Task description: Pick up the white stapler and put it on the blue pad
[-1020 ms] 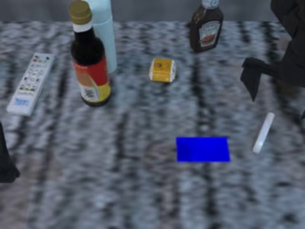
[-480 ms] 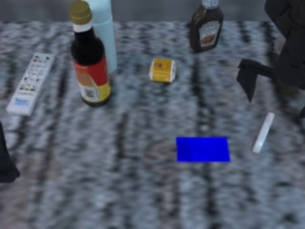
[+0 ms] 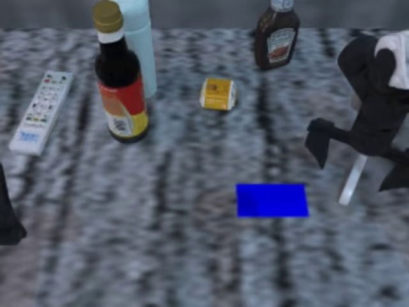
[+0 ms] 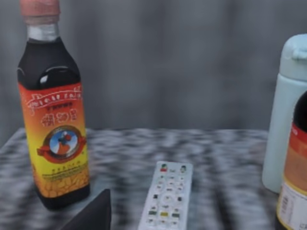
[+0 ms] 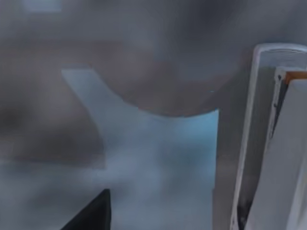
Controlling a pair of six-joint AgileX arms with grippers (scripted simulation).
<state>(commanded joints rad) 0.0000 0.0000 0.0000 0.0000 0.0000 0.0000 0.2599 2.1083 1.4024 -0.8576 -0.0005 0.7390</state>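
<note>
The right gripper (image 3: 356, 164) hangs with its fingers spread wide over the upper end of the white stapler (image 3: 351, 183), one dark finger on each side and neither touching it. The stapler lies slanted on the mottled grey surface (image 3: 160, 249) at the right, just beside the blue pad (image 3: 271, 200) but apart from it. The left gripper (image 3: 7, 217) sits parked at the left edge, and I cannot tell how its fingers stand.
</note>
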